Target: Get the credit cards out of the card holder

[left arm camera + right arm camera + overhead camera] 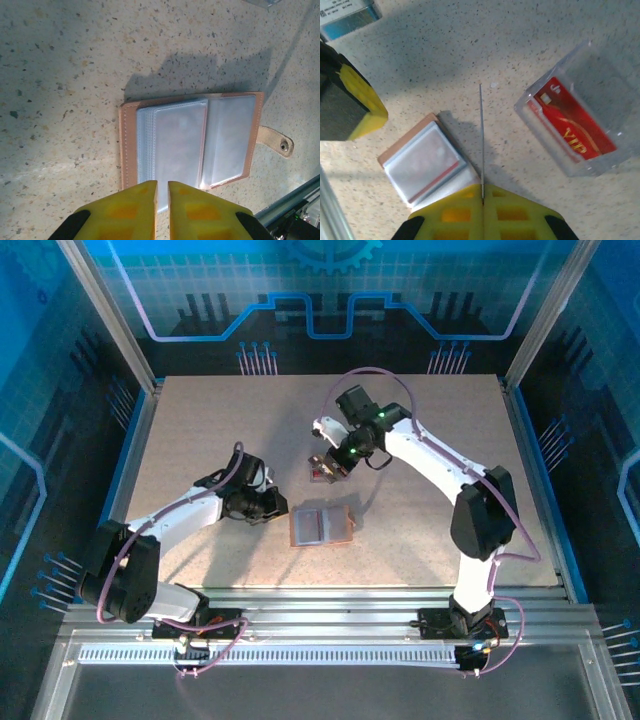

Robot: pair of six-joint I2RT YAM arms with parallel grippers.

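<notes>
The right fingers (510, 210) pinch one credit card (481, 135) edge-on, we think for the clear tray (605, 85) that has the red card (570, 127), while the left fingers (135, 210), barely parted, hover at the open card holder (175, 145) on the tabletop (75, 75).

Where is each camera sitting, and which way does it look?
Top: above and behind, looking down on the table; left arm and right arm show.
Left wrist: on the left arm, looking down at the open wallet; left fingers at the bottom.
Right wrist: on the right arm, looking down at tray and red card; right fingers pinch a card.
Shared: both wrist views see the wallet.
</notes>
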